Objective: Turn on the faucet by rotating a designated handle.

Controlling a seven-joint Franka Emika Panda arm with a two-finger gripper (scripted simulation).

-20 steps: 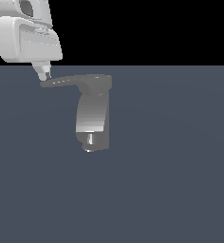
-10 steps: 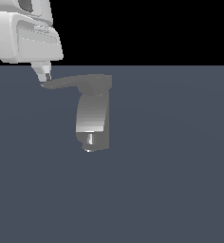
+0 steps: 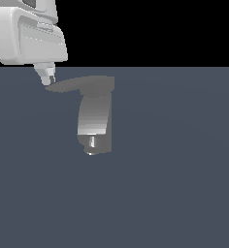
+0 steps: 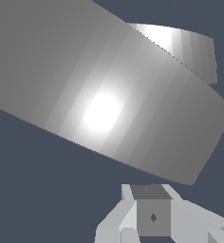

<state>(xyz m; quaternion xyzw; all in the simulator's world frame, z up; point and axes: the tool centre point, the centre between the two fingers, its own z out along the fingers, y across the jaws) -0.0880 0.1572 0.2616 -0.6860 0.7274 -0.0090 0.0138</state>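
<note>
Over the last second the handle (image 3: 82, 85) has swung slightly atop the faucet (image 3: 94, 123), its pointed tip lower toward the exterior view's left with the gripper (image 3: 49, 80) touching it, jaws' state unclear, suggesting rotation has begun.

Both renders are crisp, with no blur, no grain and no bending at the edges; only stair-stepped outlines mark the edges. In the exterior view the upper band of the frame is pure black, and the flat slate ground below is evenly dim with no cast shadows. The faucet (image 3: 93, 121) shades from dark to bright downward. The white pincer (image 3: 48, 77) is the brightest part. In the wrist view a soft white glare spot sits on the handle (image 4: 102, 111), left of centre.
</note>
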